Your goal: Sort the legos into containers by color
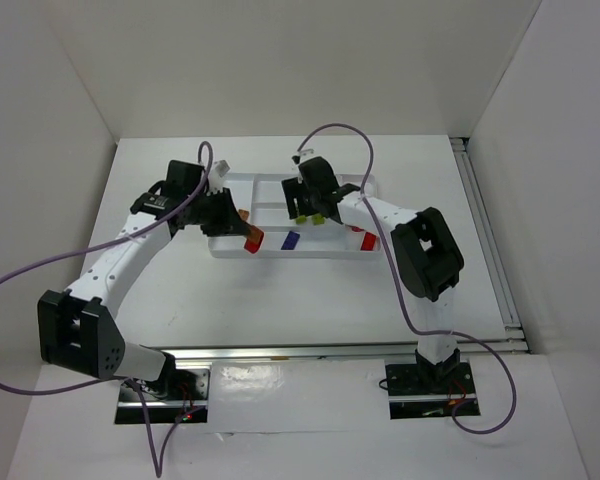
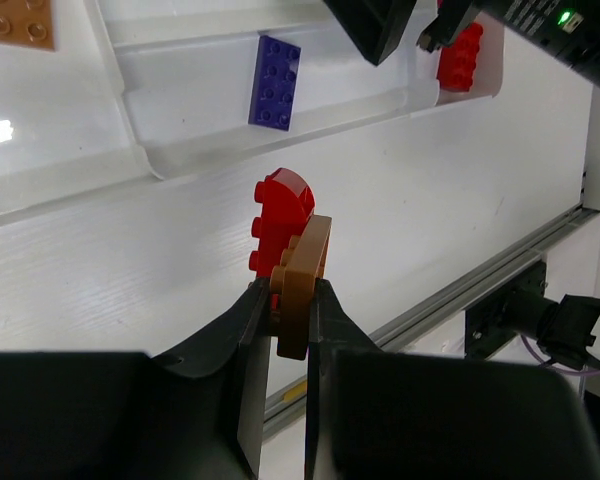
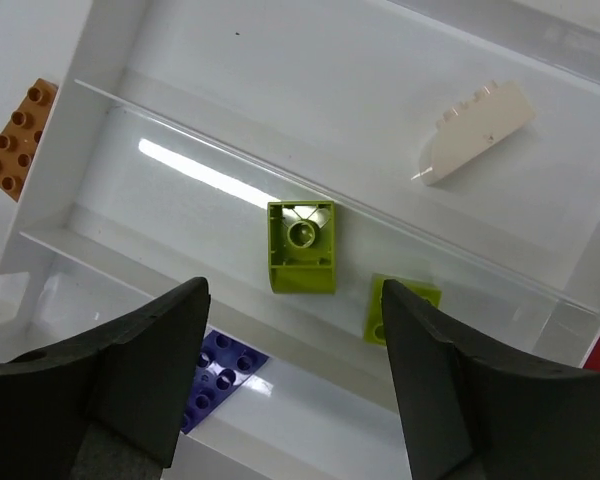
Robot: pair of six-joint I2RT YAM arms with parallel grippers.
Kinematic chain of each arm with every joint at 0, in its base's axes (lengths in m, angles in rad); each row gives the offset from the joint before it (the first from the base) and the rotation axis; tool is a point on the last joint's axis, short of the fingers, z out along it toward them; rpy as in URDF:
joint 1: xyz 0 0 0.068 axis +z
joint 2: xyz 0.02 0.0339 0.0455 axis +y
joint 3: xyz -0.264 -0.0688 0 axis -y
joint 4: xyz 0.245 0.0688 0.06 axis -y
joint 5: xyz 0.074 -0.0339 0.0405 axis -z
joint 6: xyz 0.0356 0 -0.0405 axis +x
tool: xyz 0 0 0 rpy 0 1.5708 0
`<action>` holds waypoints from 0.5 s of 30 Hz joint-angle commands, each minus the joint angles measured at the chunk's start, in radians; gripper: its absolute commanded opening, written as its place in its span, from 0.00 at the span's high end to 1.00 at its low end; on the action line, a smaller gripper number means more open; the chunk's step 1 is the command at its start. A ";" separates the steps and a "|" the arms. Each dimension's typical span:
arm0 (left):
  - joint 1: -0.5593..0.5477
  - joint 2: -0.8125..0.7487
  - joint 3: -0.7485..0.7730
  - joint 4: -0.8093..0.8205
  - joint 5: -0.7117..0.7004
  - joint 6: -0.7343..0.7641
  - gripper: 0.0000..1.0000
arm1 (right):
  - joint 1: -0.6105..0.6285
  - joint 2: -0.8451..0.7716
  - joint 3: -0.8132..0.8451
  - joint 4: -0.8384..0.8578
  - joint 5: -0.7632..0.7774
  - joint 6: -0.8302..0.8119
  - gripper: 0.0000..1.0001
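- Left gripper (image 2: 292, 300) is clamped tight on an orange-brown piece (image 2: 305, 285), pinched edge-on between the two fingers.
- A red brick (image 2: 280, 220) with a rounded top is stuck to that orange-brown piece and rides above the fingertips, studs facing left in the wrist view.
- That pair hangs over bare table (image 2: 430, 220), just outside the near wall of the white tray (image 1: 320, 254), close to its left corner.
- Right gripper (image 3: 295, 330) hovers over the middle of the tray, jaws well apart, nothing between them.
- Straight under it, one lime green brick (image 3: 302, 245) lies hollow side up in a long middle slot.
- A second lime green brick (image 3: 400, 305) sits just beside it in the same slot, partly hidden by the right finger.
- A cream curved piece (image 3: 475, 130) lies in the next slot beyond.
- A blue-purple plate (image 2: 276, 83) lies flat, studs up, in the slot nearest the arms.
- An orange-brown plate (image 3: 18, 140) rests in the left end section.
- Another red brick (image 2: 462, 57) sits in the right end section.
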State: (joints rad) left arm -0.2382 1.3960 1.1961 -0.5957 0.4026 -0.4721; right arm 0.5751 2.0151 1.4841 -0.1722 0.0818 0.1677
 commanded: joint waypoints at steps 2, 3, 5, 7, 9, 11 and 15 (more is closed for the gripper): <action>0.016 0.005 0.051 0.063 0.024 -0.031 1.00 | -0.006 -0.078 0.018 0.027 0.013 0.006 0.23; 0.026 0.014 0.062 0.063 0.036 -0.031 1.00 | -0.006 -0.128 0.002 0.027 0.022 0.016 0.29; 0.036 0.024 0.071 0.074 0.060 -0.031 1.00 | -0.017 -0.191 -0.066 0.049 -0.005 0.035 0.38; 0.048 0.037 0.071 0.106 0.096 -0.043 1.00 | -0.059 -0.307 -0.135 0.107 -0.169 0.061 0.41; 0.063 0.047 0.062 0.149 0.178 -0.072 1.00 | -0.122 -0.384 -0.259 0.181 -0.349 0.119 0.41; 0.094 0.057 0.051 0.226 0.246 -0.112 1.00 | -0.152 -0.478 -0.333 0.301 -0.552 0.198 0.37; 0.120 0.096 0.051 0.335 0.453 -0.158 1.00 | -0.172 -0.533 -0.432 0.424 -0.781 0.286 0.26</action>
State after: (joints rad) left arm -0.1349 1.4750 1.2251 -0.3996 0.6609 -0.5709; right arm 0.3912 1.4971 1.0996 0.0692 -0.4149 0.3557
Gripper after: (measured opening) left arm 0.251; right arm 0.724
